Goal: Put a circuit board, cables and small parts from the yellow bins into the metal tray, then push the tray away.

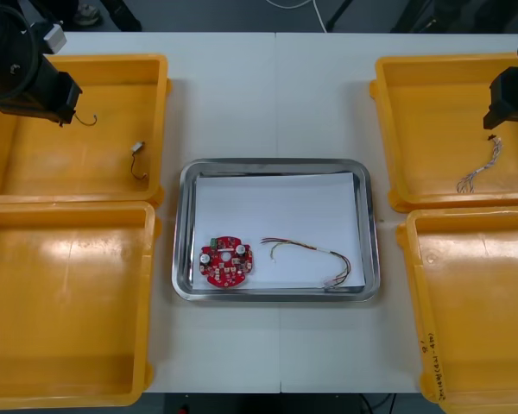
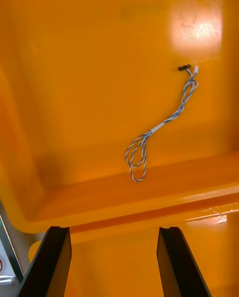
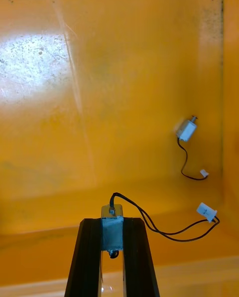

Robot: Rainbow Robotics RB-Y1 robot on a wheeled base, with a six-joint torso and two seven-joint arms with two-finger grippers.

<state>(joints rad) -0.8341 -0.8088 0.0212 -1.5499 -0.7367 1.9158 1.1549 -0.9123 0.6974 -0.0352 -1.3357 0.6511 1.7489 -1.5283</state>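
Between the fingers of my left gripper (image 3: 112, 223) sits a small metal part (image 3: 112, 233), pinched tight. It looks light and hard, so I think it will not bend. Its thin black wire (image 3: 164, 227) and white plug (image 3: 206, 211) dangle and could catch. Just past the fingers, a second small part (image 3: 186, 129) lies in the yellow bin (image 3: 99, 102). I would grab its metal body, not the wire. My right gripper (image 2: 114, 232) hangs wide open above the blue and white cable (image 2: 164, 120), which looks soft and floppy.
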